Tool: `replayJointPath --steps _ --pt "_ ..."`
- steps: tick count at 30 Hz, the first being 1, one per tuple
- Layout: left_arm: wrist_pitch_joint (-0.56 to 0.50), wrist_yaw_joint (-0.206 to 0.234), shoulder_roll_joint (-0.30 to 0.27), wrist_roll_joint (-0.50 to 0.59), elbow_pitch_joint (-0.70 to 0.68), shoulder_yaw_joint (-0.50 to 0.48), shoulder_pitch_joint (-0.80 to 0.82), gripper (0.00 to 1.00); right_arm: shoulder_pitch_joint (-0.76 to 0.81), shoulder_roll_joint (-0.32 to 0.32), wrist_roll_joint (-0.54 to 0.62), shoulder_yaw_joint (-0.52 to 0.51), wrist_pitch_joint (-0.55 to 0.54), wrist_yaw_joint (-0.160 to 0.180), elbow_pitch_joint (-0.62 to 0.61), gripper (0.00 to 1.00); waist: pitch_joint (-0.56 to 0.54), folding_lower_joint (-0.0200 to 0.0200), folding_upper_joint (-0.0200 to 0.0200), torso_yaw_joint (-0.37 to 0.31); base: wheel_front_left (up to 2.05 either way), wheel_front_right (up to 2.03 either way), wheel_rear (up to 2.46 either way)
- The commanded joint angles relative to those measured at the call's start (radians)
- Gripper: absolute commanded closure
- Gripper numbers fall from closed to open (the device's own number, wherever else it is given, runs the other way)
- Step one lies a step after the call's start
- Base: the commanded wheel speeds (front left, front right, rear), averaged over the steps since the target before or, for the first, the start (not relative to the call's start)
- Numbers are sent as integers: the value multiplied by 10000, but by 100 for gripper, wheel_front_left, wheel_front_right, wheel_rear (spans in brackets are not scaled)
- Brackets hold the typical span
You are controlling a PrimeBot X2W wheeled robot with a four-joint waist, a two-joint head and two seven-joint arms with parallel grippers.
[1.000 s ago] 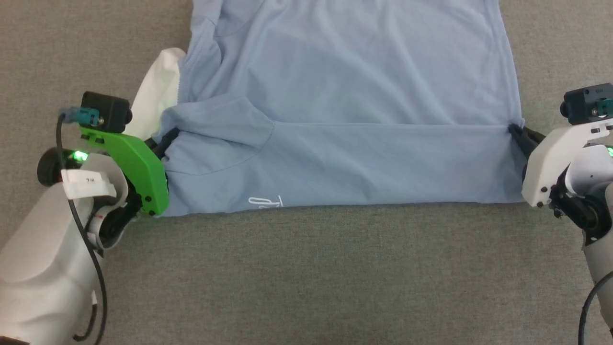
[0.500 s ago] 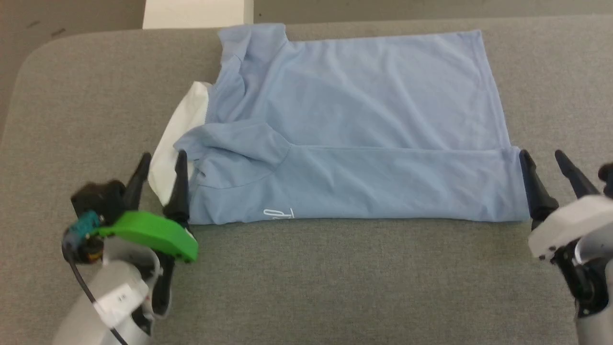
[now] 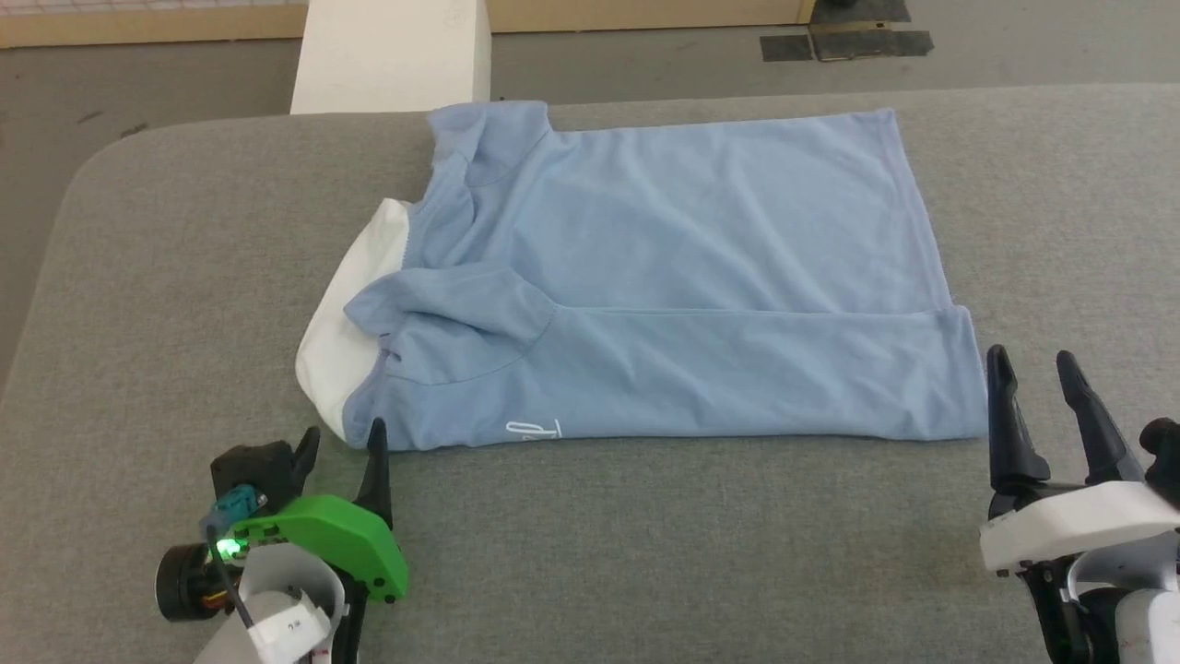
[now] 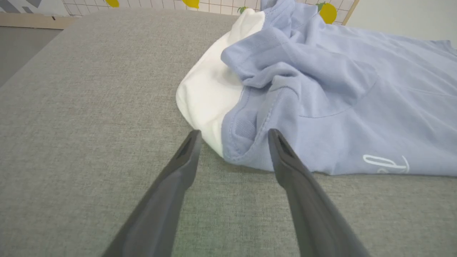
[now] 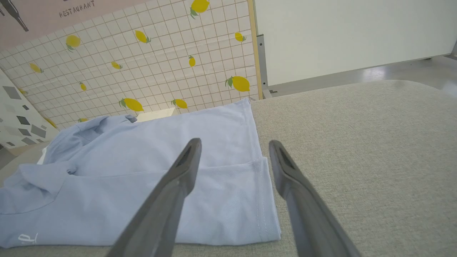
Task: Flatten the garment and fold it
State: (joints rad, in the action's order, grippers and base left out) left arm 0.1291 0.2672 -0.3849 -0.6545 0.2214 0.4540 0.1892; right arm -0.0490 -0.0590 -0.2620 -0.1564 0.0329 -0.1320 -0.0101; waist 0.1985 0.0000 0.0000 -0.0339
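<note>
Garment (image 3: 701,267) lies flat, near strip folded over; collar end rumpled, further folds left. Left tool (image 3: 343,432), right tool (image 3: 1030,355): wide open, empty.

— How is the left pincer (image 3: 343,430) sitting?
— It is hovering low at the lower left, jaws gaping wide, pointing forward.
— And the right pincer (image 3: 1030,358)?
— It is mirroring that at the lower right, jaws standing equally wide apart.
</note>
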Motion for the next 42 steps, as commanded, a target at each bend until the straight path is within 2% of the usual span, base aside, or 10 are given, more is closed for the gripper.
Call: replayJointPath --steps 1,12,13,15,26,37,38,39,40,42 --pt "-157 183 131 -157 165 -121 193 0 119 45 -3 27 74 13 -72 0 9 0 0 -95 0 0 0" --pt "-2156 611 448 -1354 1032 -449 590 0 79 84 -197 341 135 13 139 0 131 0 0 -486 0 0 0" --pt "-2280 576 422 -1420 1013 -444 584 51 78 84 -222 375 143 13 179 0 132 0 0 -510 0 0 0" --pt "-2245 537 357 -1438 944 -484 574 100 69 85 -253 414 155 13 245 0 138 0 0 -541 0 0 0" --pt "-2057 239 333 -1373 605 -278 541 100 -894 86 243 -174 -304 13 1377 0 192 0 0 -363 0 0 0" --pt "-1950 -24 431 -1282 649 -32 814 100 -2868 87 971 -1241 -5187 13 4268 0 404 0 0 -22 0 0 0" --pt "-1922 -83 441 -1282 677 3 826 100 -2993 87 1223 -1315 -6009 13 4281 9 418 0 0 20 0 0 0" --pt "-1915 -110 446 -1286 690 18 831 100 -3023 87 1311 -1333 -6362 13 4255 32 420 0 0 38 0 0 0" --pt "-1899 -133 451 -1290 708 29 837 100 -3037 87 1413 -1348 -6773 13 4187 69 417 0 0 56 0 0 0" --pt "-1866 -160 465 -1294 739 48 835 100 -3013 87 1588 -1344 -7294 13 3915 100 398 0 0 76 0 0 0"
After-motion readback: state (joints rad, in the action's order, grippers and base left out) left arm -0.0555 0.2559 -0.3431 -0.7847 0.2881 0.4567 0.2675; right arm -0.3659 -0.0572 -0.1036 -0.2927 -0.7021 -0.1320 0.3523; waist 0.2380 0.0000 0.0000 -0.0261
